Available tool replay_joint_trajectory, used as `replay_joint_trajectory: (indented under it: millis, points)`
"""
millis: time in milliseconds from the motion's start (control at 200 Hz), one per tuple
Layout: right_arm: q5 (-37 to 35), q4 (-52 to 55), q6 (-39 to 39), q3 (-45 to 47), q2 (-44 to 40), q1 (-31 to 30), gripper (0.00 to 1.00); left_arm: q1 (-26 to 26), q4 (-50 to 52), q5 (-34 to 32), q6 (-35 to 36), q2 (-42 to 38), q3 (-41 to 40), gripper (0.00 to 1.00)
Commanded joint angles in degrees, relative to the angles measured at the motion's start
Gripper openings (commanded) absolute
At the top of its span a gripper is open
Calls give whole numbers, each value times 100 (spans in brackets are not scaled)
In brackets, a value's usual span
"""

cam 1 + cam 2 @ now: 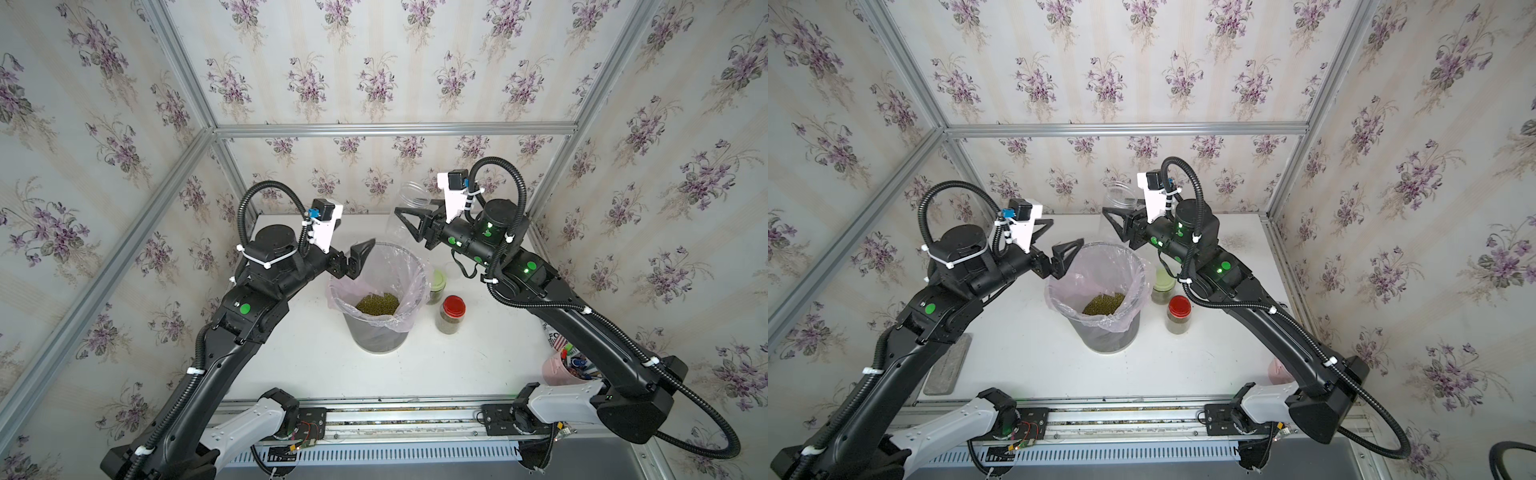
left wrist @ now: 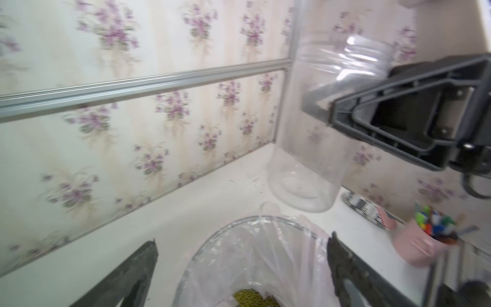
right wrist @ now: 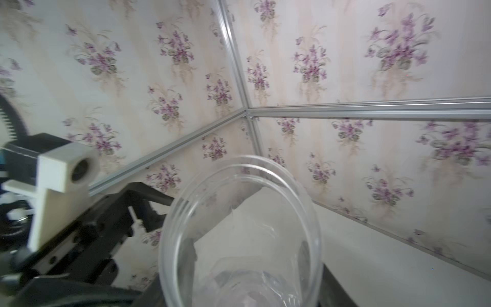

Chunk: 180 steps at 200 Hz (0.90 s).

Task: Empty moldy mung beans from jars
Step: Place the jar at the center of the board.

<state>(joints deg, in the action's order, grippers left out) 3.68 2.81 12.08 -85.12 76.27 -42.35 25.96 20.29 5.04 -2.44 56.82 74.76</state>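
Two grippers to report. Found right gripper (image 1: 405,223) pinched onto clear jar (image 1: 410,194), just below threaded neck. Recorded jar as lidless and empty, mouth uppermost, slightly tilted, raised off table (image 1: 311,365), beyond far right rim of bin (image 1: 376,338). Confirmed in left wrist view: jar (image 2: 313,148) hanging clear of tabletop. Confirmed in right wrist view: nothing but clear wall inside jar (image 3: 239,234).

Found left gripper (image 1: 1066,232) spread wide, gripping nothing, poised over far left rim of bin.

Checked bin: grey, upright, mid-table, fitted with pinkish liner (image 1: 399,326), holding heap of beans (image 1: 377,303) at bottom.

Noted right of bin, upright on table, just beside each other: green-lid jar (image 1: 437,283) farther, red-lid jar (image 1: 452,314) nearer, both capped. Observed olive-brown fill inside red-lid jar. Could not determine fill level of green-lid jar, partly hidden.

Logged at near right table edge: pink cup (image 1: 552,370) of pens, printed can (image 2: 364,210) beside it, both partly masked by right arm (image 1: 582,328) in top views.
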Motion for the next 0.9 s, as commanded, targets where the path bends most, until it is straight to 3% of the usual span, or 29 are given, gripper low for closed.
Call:
replay_joint_trajectory:
  millis: [0,150,320,425,774,894]
  points:
    - [-1991,386,-577,-142,134,51,43,-4,125,-2057,-643,-166,4,100]
    - [-3368,430,-633,-56,393,395,43,-3,326,-2744,-565,-430,-85,100]
    - [-3948,63,-266,563,467,1009,43,-4,240,-3337,-377,-636,-357,100]
    - [-4296,-415,-233,1067,517,1327,43,-8,239,-3290,-189,-580,-423,100]
    - [-5163,-2696,-474,2822,828,1402,43,-3,39,-2993,1,-752,-820,100]
    - [-5045,-2974,-356,3031,1083,1632,42,-7,-44,-2903,-59,-767,-935,100]
